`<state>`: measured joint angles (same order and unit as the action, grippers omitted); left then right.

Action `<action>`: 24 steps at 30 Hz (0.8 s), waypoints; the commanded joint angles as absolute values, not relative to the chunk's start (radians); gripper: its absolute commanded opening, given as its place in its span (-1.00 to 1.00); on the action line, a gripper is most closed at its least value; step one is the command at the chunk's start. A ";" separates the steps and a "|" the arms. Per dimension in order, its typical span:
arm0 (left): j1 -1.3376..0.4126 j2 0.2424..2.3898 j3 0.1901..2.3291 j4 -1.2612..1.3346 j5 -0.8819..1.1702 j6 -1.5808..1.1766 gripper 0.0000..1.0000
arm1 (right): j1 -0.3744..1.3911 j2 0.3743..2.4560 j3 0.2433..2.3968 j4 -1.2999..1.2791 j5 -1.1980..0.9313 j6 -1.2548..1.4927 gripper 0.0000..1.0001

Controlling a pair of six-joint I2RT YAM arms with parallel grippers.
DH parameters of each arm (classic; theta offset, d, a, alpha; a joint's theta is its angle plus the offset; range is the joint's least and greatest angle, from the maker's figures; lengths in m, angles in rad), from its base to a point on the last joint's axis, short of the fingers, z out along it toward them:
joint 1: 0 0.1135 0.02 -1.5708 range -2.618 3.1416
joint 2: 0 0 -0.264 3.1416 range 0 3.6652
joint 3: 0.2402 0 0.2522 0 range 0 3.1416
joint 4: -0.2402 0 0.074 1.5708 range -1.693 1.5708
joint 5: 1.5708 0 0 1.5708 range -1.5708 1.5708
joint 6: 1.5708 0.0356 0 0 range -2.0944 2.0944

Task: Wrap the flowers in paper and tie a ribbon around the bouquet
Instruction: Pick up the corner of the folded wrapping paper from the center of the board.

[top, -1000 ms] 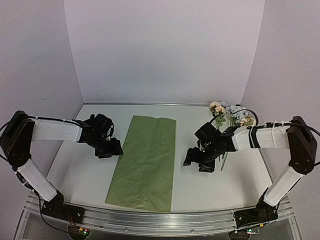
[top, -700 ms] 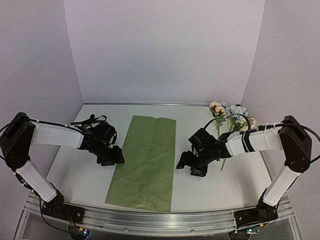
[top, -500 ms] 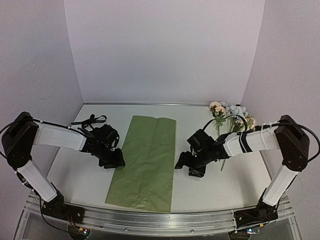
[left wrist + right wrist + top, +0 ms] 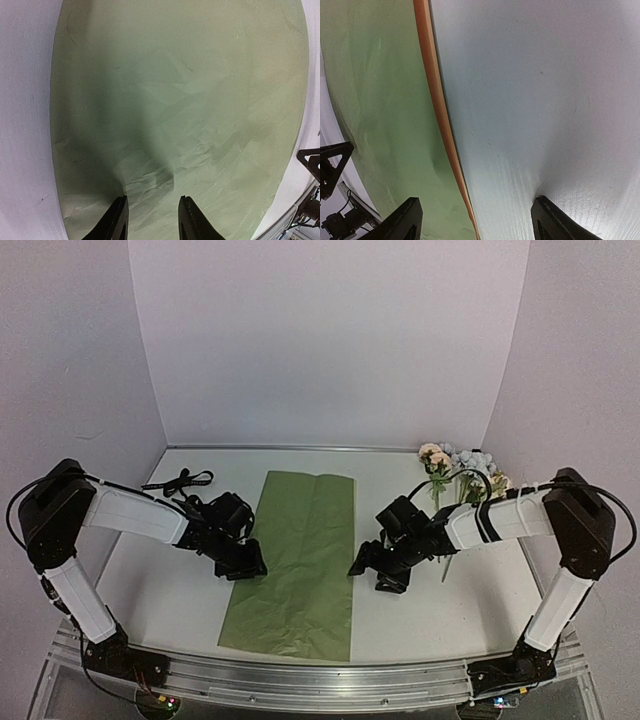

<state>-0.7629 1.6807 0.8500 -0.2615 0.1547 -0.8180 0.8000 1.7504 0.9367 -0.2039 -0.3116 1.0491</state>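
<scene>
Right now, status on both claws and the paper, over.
Left claw open, low over left edge of paper. Right claw open, straddling right edge. Sheet flat; flowers far right, ribbon far left; nothing blocking.

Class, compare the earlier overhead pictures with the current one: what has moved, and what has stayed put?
The left gripper slid right and nearer, onto the left edge of the paper; the right gripper moved left to its right edge. The paper's near end shifted slightly right. The flowers and ribbon stayed put.
</scene>
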 commanded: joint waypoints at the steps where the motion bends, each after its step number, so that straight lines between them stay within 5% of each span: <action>1: -0.767 1.617 0.904 -0.309 0.080 -0.839 -0.23 | 0.787 1.738 0.950 -0.191 -0.334 1.054 0.54; 8: -0.766 1.512 0.879 -0.475 -0.020 -0.793 0.07 | 0.808 1.708 0.898 -0.153 -0.382 1.106 0.58; 15: -0.767 1.532 0.789 -0.413 0.108 -0.768 0.34 | 0.846 1.686 0.813 -0.036 -0.406 1.214 0.65; 24: -0.777 1.610 0.794 -0.288 0.213 -0.792 0.14 | 0.864 1.752 0.798 0.078 -0.407 1.291 0.65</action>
<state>-0.7677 1.5758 0.7782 -0.3738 0.1504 -0.7850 0.8582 1.7097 0.8127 0.0153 -0.4123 1.2377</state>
